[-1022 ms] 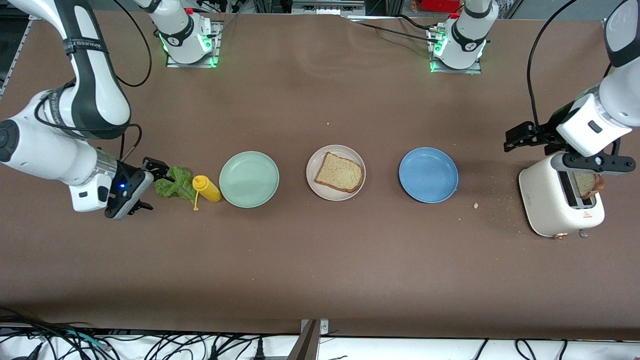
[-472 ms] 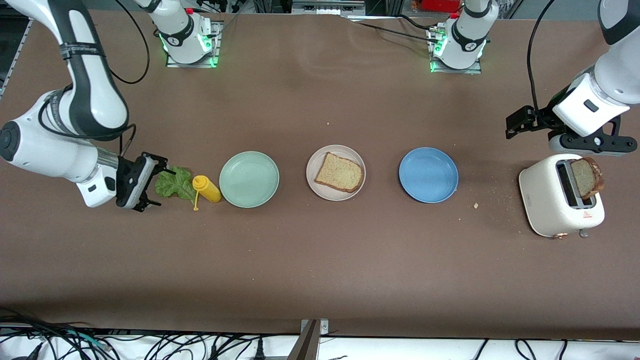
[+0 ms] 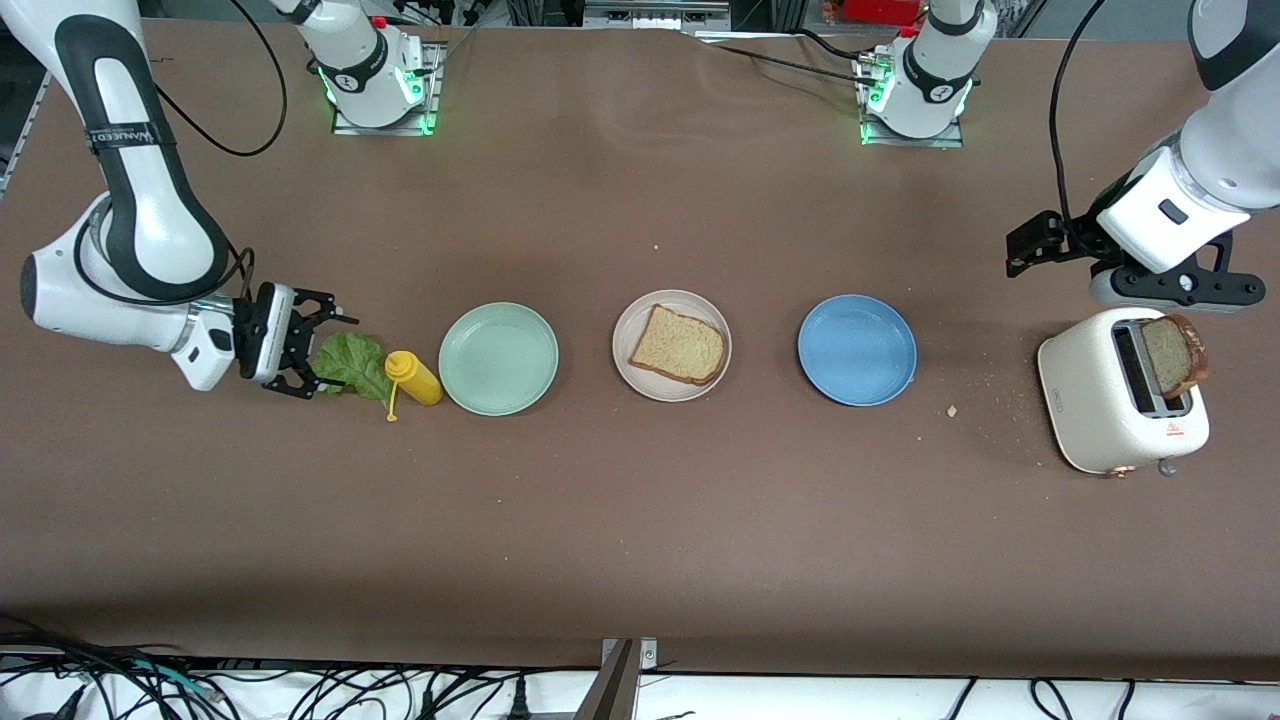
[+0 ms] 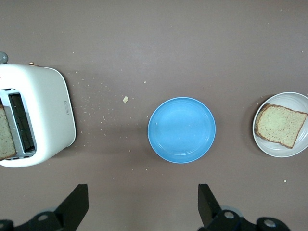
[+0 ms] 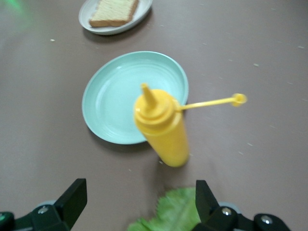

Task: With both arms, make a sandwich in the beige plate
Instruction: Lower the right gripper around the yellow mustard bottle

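Note:
The beige plate [image 3: 628,372] [image 4: 300,103] sits mid-table and carries one tan bread slice [image 3: 679,346] [image 4: 280,125]; no whole sandwich is in view. A second slice [image 3: 1172,356] stands tilted in the white toaster's [image 3: 1095,392] [image 4: 44,108] slot. A green lettuce leaf [image 3: 352,362] [image 5: 177,211] lies on the table at the right arm's end. My right gripper [image 3: 312,350] [image 5: 139,191] is open above the table, and the leaf is not yet between its fingers. My left gripper [image 3: 1172,290] [image 4: 143,193] hangs open and empty above the table, just past the toaster toward the robots' bases.
A yellow squeeze bottle [image 3: 414,378] [image 5: 161,127] stands upright by the leaf, its cap dangling on a strap. A mint-green plate [image 3: 498,358] [image 5: 122,91] is beside it. A blue plate [image 3: 857,350] [image 4: 181,130] sits between the beige plate and the toaster. Crumbs are scattered near the toaster.
My left gripper drew back slightly toward the bases; the slice stays in the slot. My right gripper turned and closed in on the lettuce.

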Tool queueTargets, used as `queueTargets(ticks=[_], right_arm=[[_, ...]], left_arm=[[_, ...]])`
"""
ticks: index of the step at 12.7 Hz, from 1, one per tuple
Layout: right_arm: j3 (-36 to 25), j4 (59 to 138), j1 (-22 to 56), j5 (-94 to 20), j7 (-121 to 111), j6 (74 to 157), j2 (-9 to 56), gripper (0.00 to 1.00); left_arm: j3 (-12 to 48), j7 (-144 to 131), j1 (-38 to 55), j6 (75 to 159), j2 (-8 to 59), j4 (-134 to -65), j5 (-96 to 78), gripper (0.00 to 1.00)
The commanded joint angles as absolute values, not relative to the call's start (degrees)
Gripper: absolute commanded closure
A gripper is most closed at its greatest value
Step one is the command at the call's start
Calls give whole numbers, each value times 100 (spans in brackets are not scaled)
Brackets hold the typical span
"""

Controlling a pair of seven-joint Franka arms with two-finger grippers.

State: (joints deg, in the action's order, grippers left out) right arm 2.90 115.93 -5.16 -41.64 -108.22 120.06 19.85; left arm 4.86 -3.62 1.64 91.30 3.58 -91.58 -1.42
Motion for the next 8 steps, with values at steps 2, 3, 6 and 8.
queueTargets(ticks=[2, 3, 6, 8], right_arm=[[325, 12251, -623, -5192, -12405, 12015, 2073, 0], [325, 12252, -668, -5342, -12819, 12032, 2144, 0], [308, 12199, -747, -5422, -12972, 12128, 2180, 0], [308, 12112, -764, -5720, -13261, 12182, 2415, 0]], left_arm=[[457, -413, 211, 9220, 229, -9299, 0, 0], [457, -404, 211, 9220, 229, -9299, 0, 0], [457, -413, 193, 9220, 237, -9299, -9, 0], [457, -413, 202, 9220, 237, -9299, -9, 0]])
